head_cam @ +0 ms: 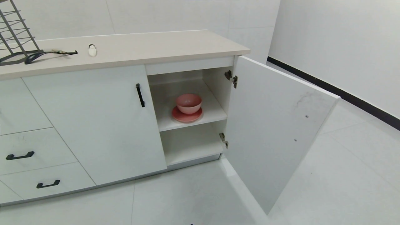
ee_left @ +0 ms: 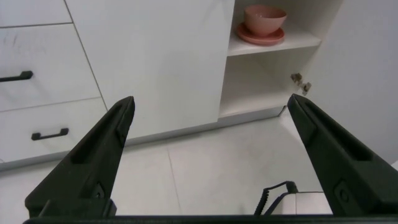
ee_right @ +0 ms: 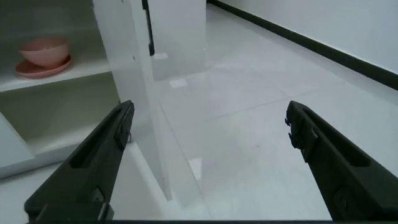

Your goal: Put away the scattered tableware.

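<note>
A pink bowl (head_cam: 188,103) sits on a red plate (head_cam: 187,116) on the middle shelf of the open cabinet (head_cam: 215,109). The same bowl (ee_left: 265,18) and plate (ee_left: 261,38) appear far ahead of my left gripper (ee_left: 211,106), which is open and empty, low over the floor in front of the shut cabinet door. My right gripper (ee_right: 210,109) is open and empty too, near the edge of the swung-out door (ee_right: 140,93), with the bowl (ee_right: 43,51) and plate (ee_right: 42,67) off to one side on the shelf.
The cabinet door (head_cam: 275,125) stands wide open to the right. On the counter (head_cam: 150,47) lie a black-handled utensil (head_cam: 50,53), a small white object (head_cam: 92,50) and a wire rack (head_cam: 15,34). Drawers with black handles (head_cam: 20,155) are at left. Tiled floor lies open in front.
</note>
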Robot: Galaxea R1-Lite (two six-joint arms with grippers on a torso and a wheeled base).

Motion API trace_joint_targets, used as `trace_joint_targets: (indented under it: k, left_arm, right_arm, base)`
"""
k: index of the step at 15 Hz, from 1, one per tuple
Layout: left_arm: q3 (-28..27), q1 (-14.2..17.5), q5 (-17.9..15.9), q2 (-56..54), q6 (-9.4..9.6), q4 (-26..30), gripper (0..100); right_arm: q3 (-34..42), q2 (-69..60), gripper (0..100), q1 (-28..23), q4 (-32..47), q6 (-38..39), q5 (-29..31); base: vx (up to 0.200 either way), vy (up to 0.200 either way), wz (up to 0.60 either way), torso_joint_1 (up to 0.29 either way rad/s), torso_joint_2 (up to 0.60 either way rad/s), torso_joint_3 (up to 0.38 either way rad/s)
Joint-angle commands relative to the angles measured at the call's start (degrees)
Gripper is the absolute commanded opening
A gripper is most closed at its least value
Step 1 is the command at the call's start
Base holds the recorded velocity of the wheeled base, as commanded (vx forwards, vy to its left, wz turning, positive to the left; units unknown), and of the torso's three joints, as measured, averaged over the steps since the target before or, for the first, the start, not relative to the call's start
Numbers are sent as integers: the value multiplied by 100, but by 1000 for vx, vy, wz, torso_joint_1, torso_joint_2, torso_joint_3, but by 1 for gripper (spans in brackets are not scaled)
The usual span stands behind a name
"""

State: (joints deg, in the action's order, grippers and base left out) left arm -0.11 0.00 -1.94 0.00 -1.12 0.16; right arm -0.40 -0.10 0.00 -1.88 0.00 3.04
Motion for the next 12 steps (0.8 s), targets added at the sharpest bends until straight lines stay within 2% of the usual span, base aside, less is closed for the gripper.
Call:
trace_joint_targets:
  k: [1, 4, 9, 12]
  left_arm:
    - [2, 0, 0, 9, -2, 2, 100]
    - [2, -9, 0, 9, -11, 2, 100]
    - [2, 0, 0, 9, 7, 2, 100]
    - [2, 0, 0, 9, -2, 2, 100]
  right_arm:
    - [14, 10, 100, -9, 311, 18, -409]
    - [31, 10, 100, -9, 205, -9, -497]
    - [23, 10, 100, -44, 214, 35, -488]
    - [31, 150, 100, -97, 197, 26, -497]
  base:
    - [0, 0, 0, 0, 0, 0]
    - [0, 0, 0, 0, 0, 0]
    - [-200, 0, 0, 5, 4, 2]
    - [0, -200, 0, 2, 2, 1]
